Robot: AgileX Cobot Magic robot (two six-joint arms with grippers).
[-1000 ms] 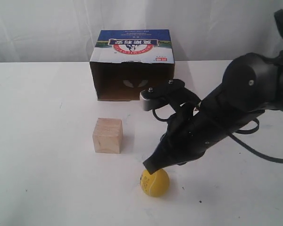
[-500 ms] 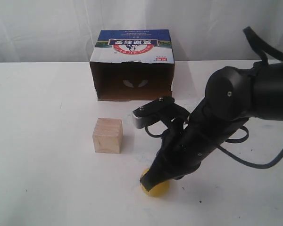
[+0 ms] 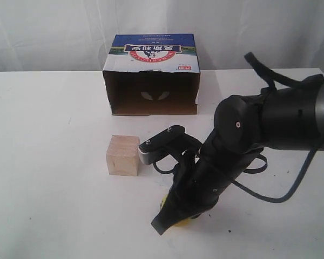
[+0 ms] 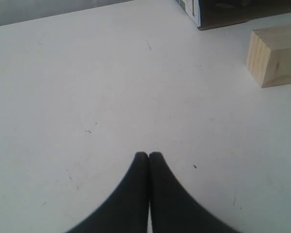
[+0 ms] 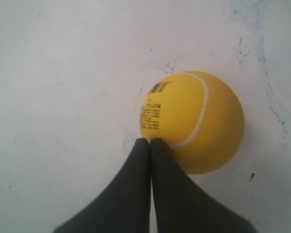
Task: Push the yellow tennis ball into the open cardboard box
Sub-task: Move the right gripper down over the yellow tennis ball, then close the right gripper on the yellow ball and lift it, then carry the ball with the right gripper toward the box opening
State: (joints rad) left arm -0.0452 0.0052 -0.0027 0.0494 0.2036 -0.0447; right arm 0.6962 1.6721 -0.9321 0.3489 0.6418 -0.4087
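Note:
The yellow tennis ball (image 5: 194, 121) lies on the white table, right beyond the tips of my shut right gripper (image 5: 150, 141). In the exterior view only slivers of the ball (image 3: 182, 222) show under the right arm, whose gripper (image 3: 158, 226) points down at the near side of the table. The open cardboard box (image 3: 153, 75), blue on top with a dark interior, stands at the far middle with its opening facing the ball. My left gripper (image 4: 148, 155) is shut over bare table, and a corner of the box (image 4: 218, 12) shows in the left wrist view.
A pale wooden cube (image 3: 123, 155) sits between ball and box, to the left of the right arm; the left wrist view shows the cube (image 4: 275, 56) too. The white table (image 3: 48, 162) ends at a white curtain behind the box.
The right arm has swung toward the near-left, its gripper passing over the ball and dropping in front of it. The ball is now mostly hidden. Cube and box have not moved.

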